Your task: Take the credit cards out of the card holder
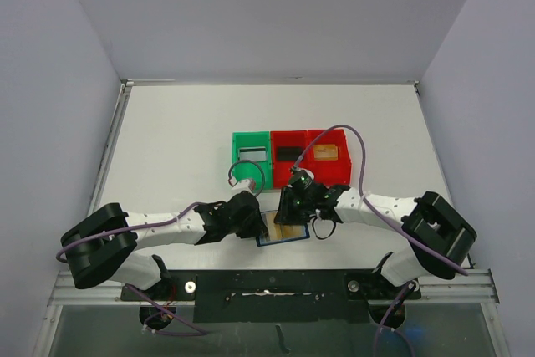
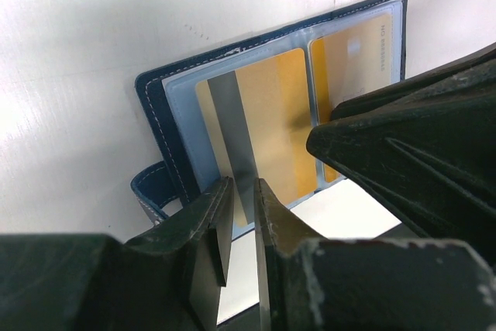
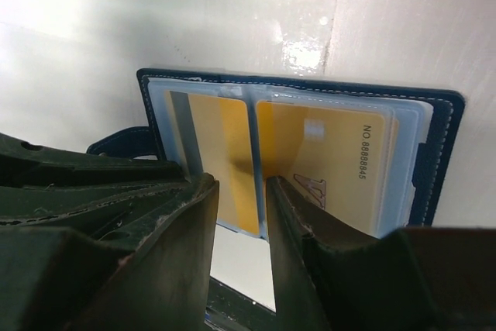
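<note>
The dark blue card holder lies open and flat on the table near the front edge. Its clear pockets hold a gold card with a grey stripe and a gold card printed with a number. My left gripper is at the holder's left side. In the left wrist view its jaws are nearly closed over the striped card's lower edge, with a thin gap and nothing held. My right gripper is over the holder. In the right wrist view it is narrowly open astride the divider between the two pockets.
A green bin with a greyish card stands behind the holder. A red bin holds a black card, and another red bin holds a tan card. The two grippers nearly touch above the holder.
</note>
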### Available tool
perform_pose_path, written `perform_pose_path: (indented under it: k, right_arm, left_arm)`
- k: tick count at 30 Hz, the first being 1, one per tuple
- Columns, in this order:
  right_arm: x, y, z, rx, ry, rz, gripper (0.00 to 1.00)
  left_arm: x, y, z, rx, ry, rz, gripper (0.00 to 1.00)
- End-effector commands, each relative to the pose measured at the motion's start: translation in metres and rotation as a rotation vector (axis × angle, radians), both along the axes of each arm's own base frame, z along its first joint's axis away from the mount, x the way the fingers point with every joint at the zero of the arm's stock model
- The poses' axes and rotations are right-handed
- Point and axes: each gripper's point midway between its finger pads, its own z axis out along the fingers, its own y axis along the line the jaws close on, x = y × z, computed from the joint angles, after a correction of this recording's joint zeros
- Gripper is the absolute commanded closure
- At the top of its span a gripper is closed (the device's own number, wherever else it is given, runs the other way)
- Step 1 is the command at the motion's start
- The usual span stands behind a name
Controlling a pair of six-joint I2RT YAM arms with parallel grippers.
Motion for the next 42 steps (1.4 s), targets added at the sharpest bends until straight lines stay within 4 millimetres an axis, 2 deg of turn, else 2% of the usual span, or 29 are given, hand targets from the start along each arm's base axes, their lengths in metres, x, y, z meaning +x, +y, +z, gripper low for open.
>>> perform_pose_path:
  k: [1,16,27,36,42]
  right_arm:
    - [0.01,0.006,0.008,-0.022,-0.048,0.009,0.67]
    - [0.006,0.015,0.002,-0.05,-0.04,0.048,0.73]
    - [0.012,0.008,0.014,-0.097,-0.08,0.029,0.72]
    - [0.006,0.005,-0.004,-0.165,-0.044,0.042,0.69]
    - [0.004,0.008,-0.01,-0.18,-0.032,0.053,0.7]
  left_arm:
    - [-0.001,0.011,-0.007,0.054,-0.001,0.0,0.84]
    - [-0.001,0.011,-0.008,0.057,0.003,-0.006,0.85]
    - [-0.002,0.012,-0.009,0.061,0.004,-0.003,0.86]
    - [-0.002,0.011,-0.009,0.056,0.006,-0.006,0.86]
    - [-0.003,0.012,-0.011,0.058,0.009,-0.004,0.86]
